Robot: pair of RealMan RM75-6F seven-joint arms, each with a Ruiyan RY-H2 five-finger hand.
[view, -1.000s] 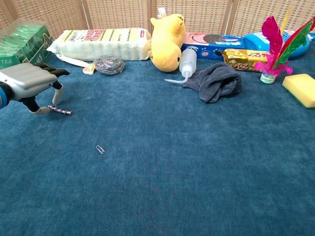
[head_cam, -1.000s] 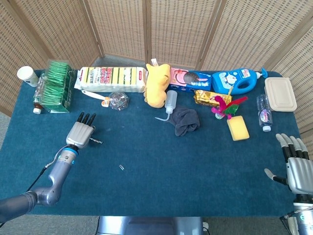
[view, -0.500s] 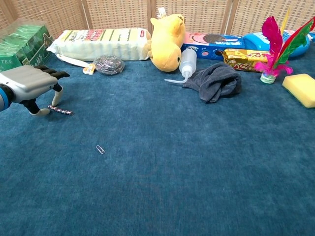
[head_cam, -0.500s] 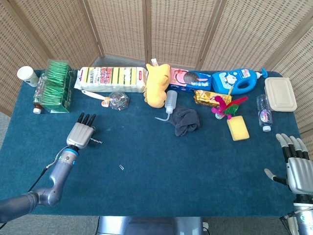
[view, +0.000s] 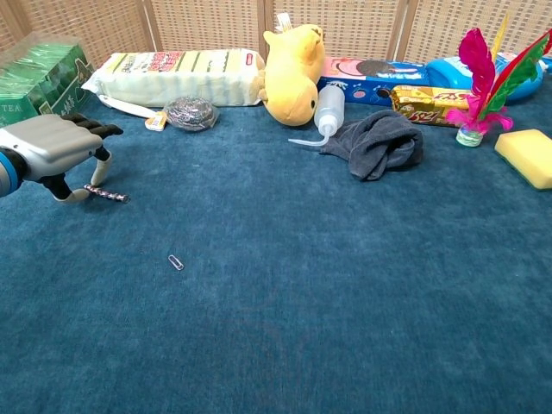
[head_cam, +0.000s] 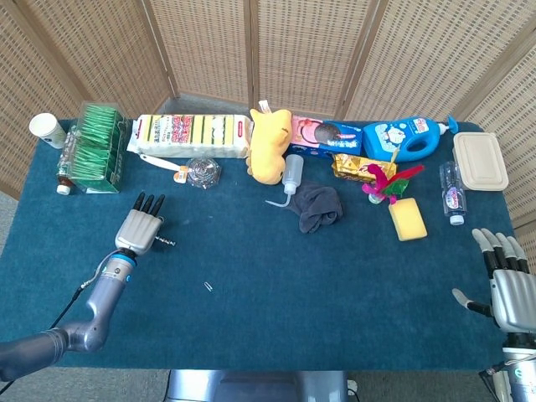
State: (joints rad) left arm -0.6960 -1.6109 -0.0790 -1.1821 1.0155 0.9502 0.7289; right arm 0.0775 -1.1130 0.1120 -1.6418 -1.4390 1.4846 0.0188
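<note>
The left hand (view: 53, 147) hangs palm down just above the blue cloth, at the left side of the table (head_cam: 268, 285). Its thumb and fingers curl under toward a small dark beaded chain (view: 107, 194) that lies on the cloth at its right edge. Whether the thumb tip pinches the chain's end or only touches it, I cannot tell. A paper clip (view: 176, 261) lies well apart, nearer the front.

The right hand (head_cam: 509, 285) hovers well above the table at the near right corner, fingers spread and apart, holding nothing.

The likely trouble is the chain itself: it is thin, limp and lies flat in the pile of the cloth, so the fingertips could slide over it or drag it sideways instead of lifting it. If only one end is caught, it could slip out as the hand rises.

The surface is a soft dark-blue cloth covering the whole table. Along the far edge stand a green box (head_cam: 94, 146), a pack of sponges (head_cam: 193, 134), a yellow plush toy (head_cam: 270, 144), a squeeze bottle (head_cam: 291, 174), a grey rag (head_cam: 319, 206) and a blue jug (head_cam: 406, 139). Behind them stands a folding screen of woven wicker (head_cam: 293, 50).
</note>
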